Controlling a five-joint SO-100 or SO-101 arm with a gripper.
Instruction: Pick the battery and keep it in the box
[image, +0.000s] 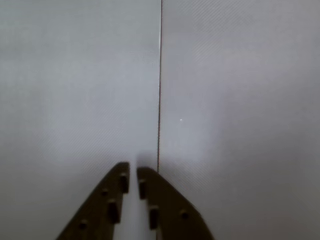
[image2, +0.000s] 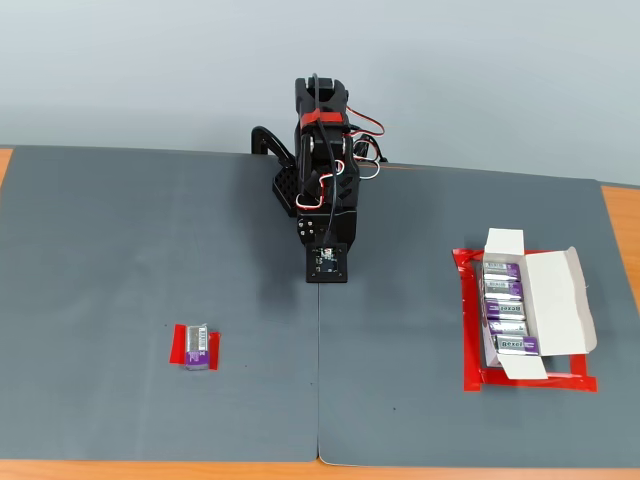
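Two dark grey textured mats (image2: 150, 250) meet along a thin seam (image: 160, 85) and cover an orange-brown wooden bench (image2: 620, 215) below a pale blue-grey wall (image2: 500, 80), with a small red tape patch (image2: 178, 345) at left and a larger red tape outline (image2: 468, 330) at right.

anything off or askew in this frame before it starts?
Nothing stands out. One battery lies alone on a red patch at the left in the fixed view; the box sits open at the right, batteries inside in a neat row. The claw is nearly closed and empty over bare mat.
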